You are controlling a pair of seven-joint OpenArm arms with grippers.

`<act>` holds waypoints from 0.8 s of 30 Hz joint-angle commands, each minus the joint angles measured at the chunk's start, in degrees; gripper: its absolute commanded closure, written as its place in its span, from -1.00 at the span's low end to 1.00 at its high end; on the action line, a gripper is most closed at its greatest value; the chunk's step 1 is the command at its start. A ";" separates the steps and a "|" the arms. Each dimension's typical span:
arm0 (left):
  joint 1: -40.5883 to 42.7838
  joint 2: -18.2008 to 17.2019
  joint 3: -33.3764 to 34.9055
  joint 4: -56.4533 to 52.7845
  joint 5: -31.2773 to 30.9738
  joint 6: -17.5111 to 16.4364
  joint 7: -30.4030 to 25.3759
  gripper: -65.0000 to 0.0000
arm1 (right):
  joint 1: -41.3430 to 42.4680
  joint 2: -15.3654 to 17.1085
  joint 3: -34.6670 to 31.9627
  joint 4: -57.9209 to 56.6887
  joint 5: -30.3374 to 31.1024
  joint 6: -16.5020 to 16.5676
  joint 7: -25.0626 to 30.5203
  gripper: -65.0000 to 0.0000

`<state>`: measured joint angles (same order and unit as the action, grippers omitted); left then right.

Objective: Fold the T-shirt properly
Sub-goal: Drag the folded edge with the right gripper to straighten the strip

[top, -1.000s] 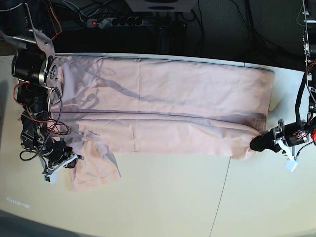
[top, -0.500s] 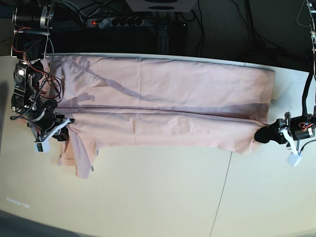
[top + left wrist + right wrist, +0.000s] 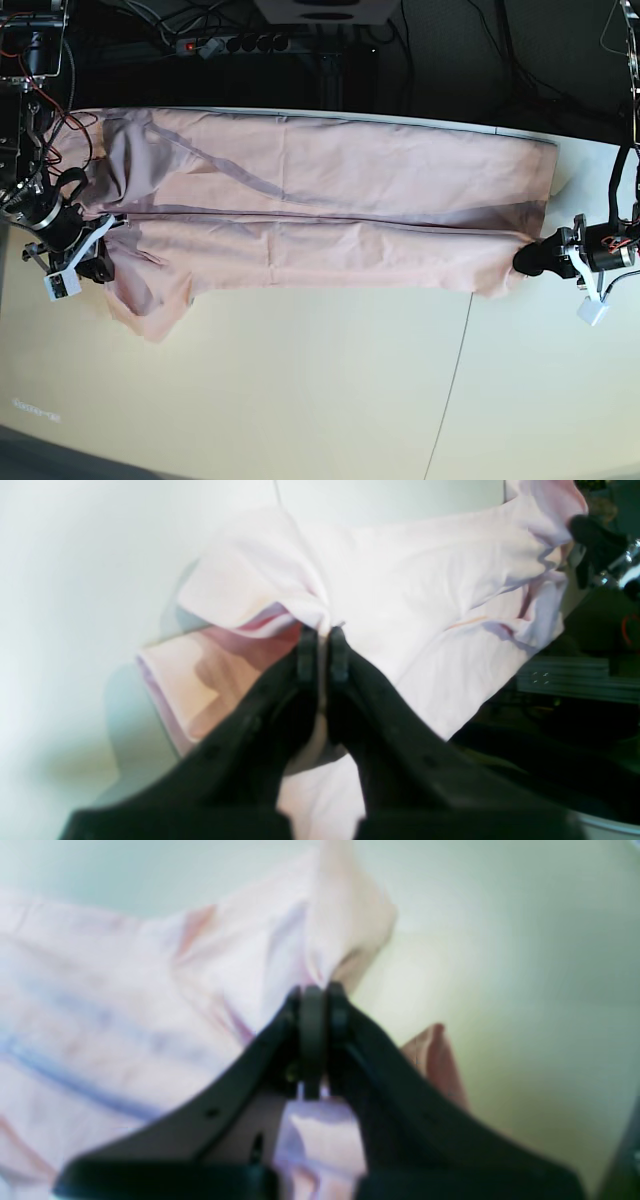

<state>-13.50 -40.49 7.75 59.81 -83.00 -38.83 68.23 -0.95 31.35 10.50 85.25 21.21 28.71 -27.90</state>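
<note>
The pale pink T-shirt (image 3: 330, 200) lies stretched across the table, plain side up; no lettering shows. My right gripper (image 3: 105, 262), on the base view's left, is shut on its front edge near the sleeve end; the right wrist view shows the jaws (image 3: 315, 995) pinching a bunched fold of T-shirt (image 3: 150, 990). My left gripper (image 3: 525, 262), on the base view's right, is shut on the front corner of the other end; the left wrist view shows the jaws (image 3: 322, 635) closed on a lifted fold of T-shirt (image 3: 425, 595).
The cream table (image 3: 320, 400) has a thin seam line (image 3: 450, 390) running to its front edge. A power strip (image 3: 230, 43) and cables lie behind the table's back edge. The right arm's wiring (image 3: 35, 120) hangs at the far left.
Both grippers have moved toward the table's back with the shirt's front edge held. The right one went further, also leftward, pulling the hanging sleeve up and the cloth tauter.
</note>
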 commanded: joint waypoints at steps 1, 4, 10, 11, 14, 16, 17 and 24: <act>-1.22 -1.27 -0.48 0.72 -1.22 -1.17 -0.04 1.00 | -0.28 1.42 0.52 2.25 0.87 4.11 1.33 1.00; -1.18 -1.29 -0.48 0.72 -1.22 -1.17 0.61 1.00 | -3.56 1.92 0.70 6.21 0.79 4.11 1.36 1.00; -0.85 -1.29 -0.48 0.72 -1.27 -1.17 0.83 1.00 | -9.68 2.29 0.90 14.47 -1.29 4.09 1.53 1.00; -0.79 -1.29 -0.48 0.72 -1.36 -1.17 0.81 1.00 | -10.73 2.29 0.90 15.63 -1.29 4.09 1.51 1.00; -0.74 -1.29 -0.48 0.72 -1.68 -1.17 0.83 1.00 | -13.88 2.29 0.90 18.29 -1.36 4.09 1.51 1.00; -0.74 -1.29 -0.48 0.72 -1.70 -1.17 0.83 1.00 | -15.45 2.27 0.92 19.30 -1.75 4.09 1.51 1.00; -0.74 -1.29 -0.48 0.72 -1.70 -1.17 0.83 1.00 | -16.13 2.27 0.92 19.50 -1.92 4.07 1.51 1.00; -0.76 -1.29 -0.48 0.72 -2.00 -1.17 1.31 1.00 | -19.87 2.23 0.92 19.76 -1.68 4.07 1.31 1.00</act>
<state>-13.04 -40.47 7.75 59.83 -83.57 -38.85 69.89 -21.12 32.53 10.81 103.94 19.03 28.69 -27.75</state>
